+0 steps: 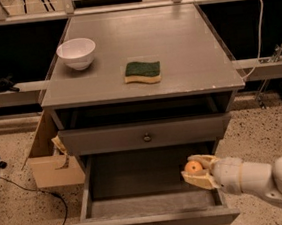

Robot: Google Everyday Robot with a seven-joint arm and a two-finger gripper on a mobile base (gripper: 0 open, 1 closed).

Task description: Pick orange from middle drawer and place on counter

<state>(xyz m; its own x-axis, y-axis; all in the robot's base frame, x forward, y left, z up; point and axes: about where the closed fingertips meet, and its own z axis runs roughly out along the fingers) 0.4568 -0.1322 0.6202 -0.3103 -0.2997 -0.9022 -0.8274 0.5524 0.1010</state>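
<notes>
The orange (193, 167) is small and round and sits between the two pale fingers of my gripper (194, 171). The gripper is shut on it, inside the right part of the open middle drawer (133, 183), just above the drawer floor. My white arm reaches in from the lower right. The counter (184, 44) is the flat grey top of the cabinet, well above the gripper.
A white bowl (76, 53) stands at the counter's left and a green-and-yellow sponge (143, 71) lies near its front middle. A closed drawer front with a round knob (146, 137) sits just above the open drawer. A cardboard box (48, 162) stands on the floor to the left.
</notes>
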